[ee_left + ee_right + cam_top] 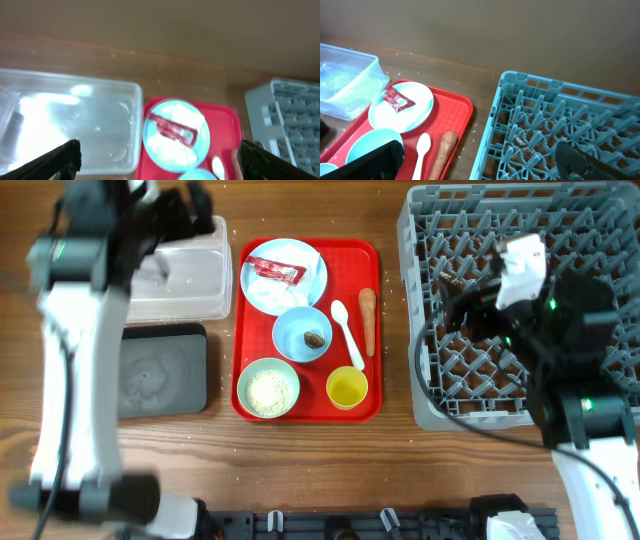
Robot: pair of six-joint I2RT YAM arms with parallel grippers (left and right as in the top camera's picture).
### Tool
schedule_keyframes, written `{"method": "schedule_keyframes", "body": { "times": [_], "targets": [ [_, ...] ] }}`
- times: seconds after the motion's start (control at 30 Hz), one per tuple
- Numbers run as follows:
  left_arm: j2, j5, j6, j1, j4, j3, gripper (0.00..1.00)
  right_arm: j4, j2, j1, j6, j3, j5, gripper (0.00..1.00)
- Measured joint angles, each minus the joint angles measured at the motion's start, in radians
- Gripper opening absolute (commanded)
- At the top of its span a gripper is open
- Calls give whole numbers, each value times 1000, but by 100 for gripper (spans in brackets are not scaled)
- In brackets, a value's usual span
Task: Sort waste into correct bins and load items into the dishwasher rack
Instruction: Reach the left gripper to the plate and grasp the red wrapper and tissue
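A red serving tray [360,405] holds a pale blue plate [315,280] with a red snack wrapper [275,270] and white tissue [270,298], a pale blue bowl [290,338] with a brown lump [314,339], a mint-green bowl [268,388] of rice, a yellow cup [347,387], a white spoon [346,327] and a carrot [367,320]. The clear tub [185,280] and black tray [160,370] lie left of it. The grey rack [440,380] is at the right. My left gripper [159,162] is open above the tub and plate [175,132]. My right gripper [480,162] is open above the rack's [555,125] left edge.
Loose white rice grains [398,305] are scattered on the wooden table between the red tray and the rack. The right arm's black cable [440,315] loops over the rack. The left arm reaches along the table's left side.
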Motion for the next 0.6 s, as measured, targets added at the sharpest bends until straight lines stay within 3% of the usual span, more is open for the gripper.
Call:
{"method": "schedule_keyframes", "body": {
  "times": [0.1, 0.2, 0.33, 0.6],
  "targets": [
    [203, 48, 4, -52, -27, 136, 100, -14, 65, 0, 82, 3, -40, 100],
    [305, 102, -23, -87, -30, 143, 100, -47, 110, 0, 207, 4, -63, 100],
    [384, 130, -37, -122, -22, 144, 100, -85, 146, 0, 269, 4, -66, 100],
    [598, -85, 61, -289, 2, 155, 100, -118, 149, 0, 287, 4, -55, 100]
  ]
}}
